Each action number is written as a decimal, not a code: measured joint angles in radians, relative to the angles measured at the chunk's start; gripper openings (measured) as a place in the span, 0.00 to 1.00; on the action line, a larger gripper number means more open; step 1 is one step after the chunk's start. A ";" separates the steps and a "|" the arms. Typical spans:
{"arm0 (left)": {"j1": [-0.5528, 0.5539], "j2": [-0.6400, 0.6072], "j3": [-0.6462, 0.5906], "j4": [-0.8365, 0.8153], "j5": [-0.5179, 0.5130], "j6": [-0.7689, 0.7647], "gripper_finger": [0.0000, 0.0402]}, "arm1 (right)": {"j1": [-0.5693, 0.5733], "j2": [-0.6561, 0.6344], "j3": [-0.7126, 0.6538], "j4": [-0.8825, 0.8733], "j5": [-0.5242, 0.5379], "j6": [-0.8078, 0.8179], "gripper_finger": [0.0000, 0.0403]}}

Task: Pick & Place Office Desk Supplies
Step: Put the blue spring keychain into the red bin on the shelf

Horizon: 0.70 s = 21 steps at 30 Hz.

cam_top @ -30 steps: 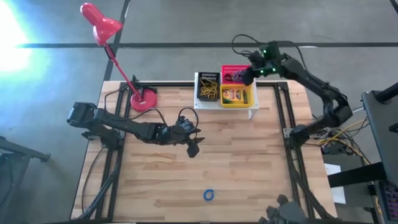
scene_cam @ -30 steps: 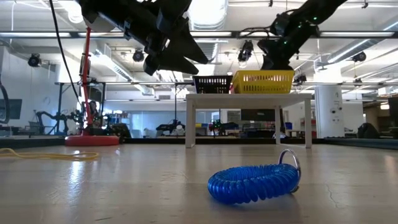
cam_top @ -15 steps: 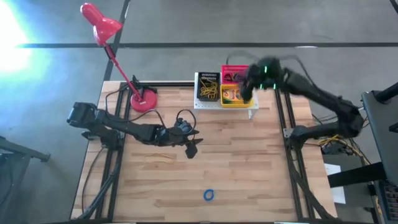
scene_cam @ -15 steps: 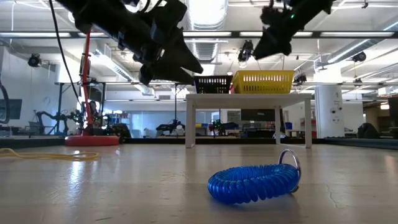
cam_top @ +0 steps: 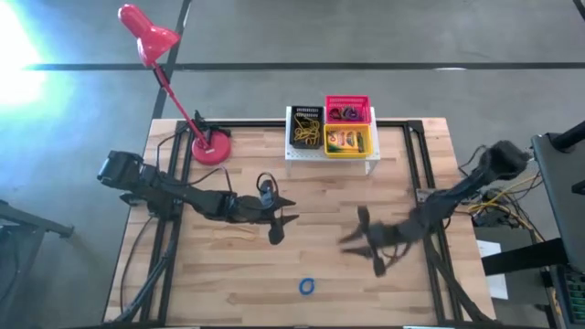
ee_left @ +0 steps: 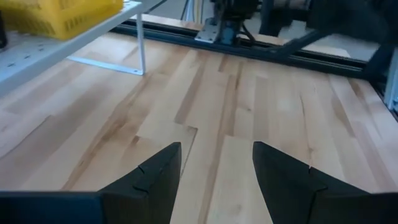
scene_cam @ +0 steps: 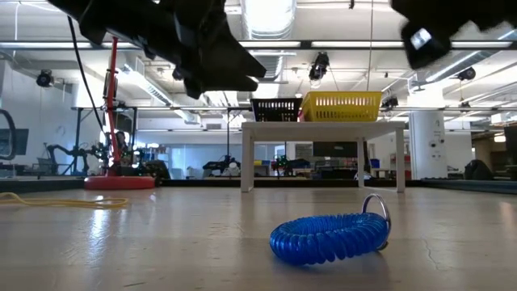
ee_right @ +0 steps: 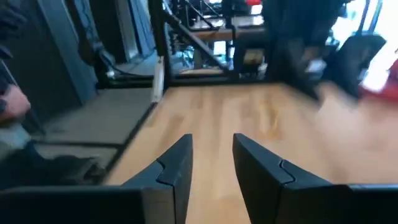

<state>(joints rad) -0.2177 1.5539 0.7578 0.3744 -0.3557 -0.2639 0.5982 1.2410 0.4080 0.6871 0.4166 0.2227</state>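
The wooden table (cam_top: pixel 320 265) carries a white stand (cam_top: pixel 331 153) at its far edge with 3 baskets of supplies. The left gripper (cam_top: pixel 277 219) hovers open and empty above the middle, near a yellow rubber band (cam_top: pixel 235 233). The right gripper (cam_top: pixel 364 245) hangs parted and empty, right of centre. A blue coiled ring (cam_top: pixel 308 287) lies near the front edge

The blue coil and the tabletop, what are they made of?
The blue coil looks like glossy translucent plastic, spiralled like a phone cord, with a metal-looking ring at one end. The tabletop seems to be pale wood, jointed in strips with visible grain.
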 joint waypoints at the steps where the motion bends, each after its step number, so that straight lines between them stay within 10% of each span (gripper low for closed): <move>1: -0.004 0.000 0.000 0.003 0.000 0.008 0.51 | 0.038 0.049 -0.020 0.072 0.040 0.051 0.27; 10: -0.010 0.000 0.002 0.014 0.000 -0.019 0.51 | 0.053 0.503 0.061 0.353 0.188 0.295 0.34; 21: -0.065 -0.002 -0.011 -0.016 0.000 -0.087 0.51 | -0.226 0.720 0.297 0.221 -0.597 0.087 0.46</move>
<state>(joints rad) -0.2824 1.5520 0.7466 0.3588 -0.3560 -0.3513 0.3722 1.9613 0.7045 0.9077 -0.1806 0.3097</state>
